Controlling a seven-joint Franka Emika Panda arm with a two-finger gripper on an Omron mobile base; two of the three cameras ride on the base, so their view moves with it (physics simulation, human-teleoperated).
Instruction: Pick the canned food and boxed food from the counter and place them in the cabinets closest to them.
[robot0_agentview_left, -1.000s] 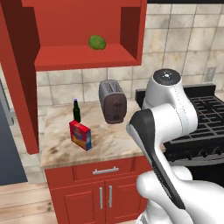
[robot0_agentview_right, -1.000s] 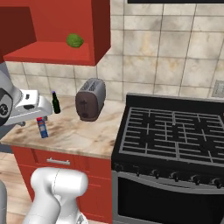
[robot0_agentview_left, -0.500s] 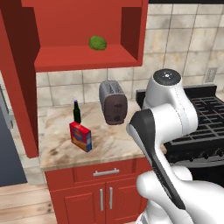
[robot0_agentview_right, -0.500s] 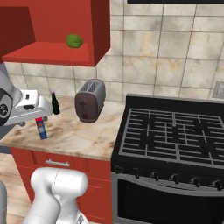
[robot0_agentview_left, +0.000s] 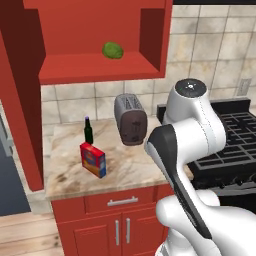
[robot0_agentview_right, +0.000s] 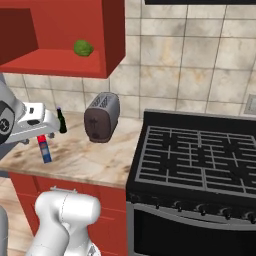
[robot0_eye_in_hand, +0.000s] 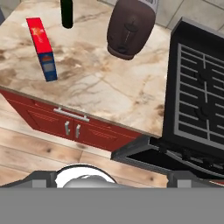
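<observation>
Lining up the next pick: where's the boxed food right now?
The boxed food stands upright on the counter near its front left, just in front of the dark green bottle and left of the toaster, below the open cabinet.

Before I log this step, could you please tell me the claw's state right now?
Claw: open and holding nothing; the boxed food stands on the counter.
</observation>
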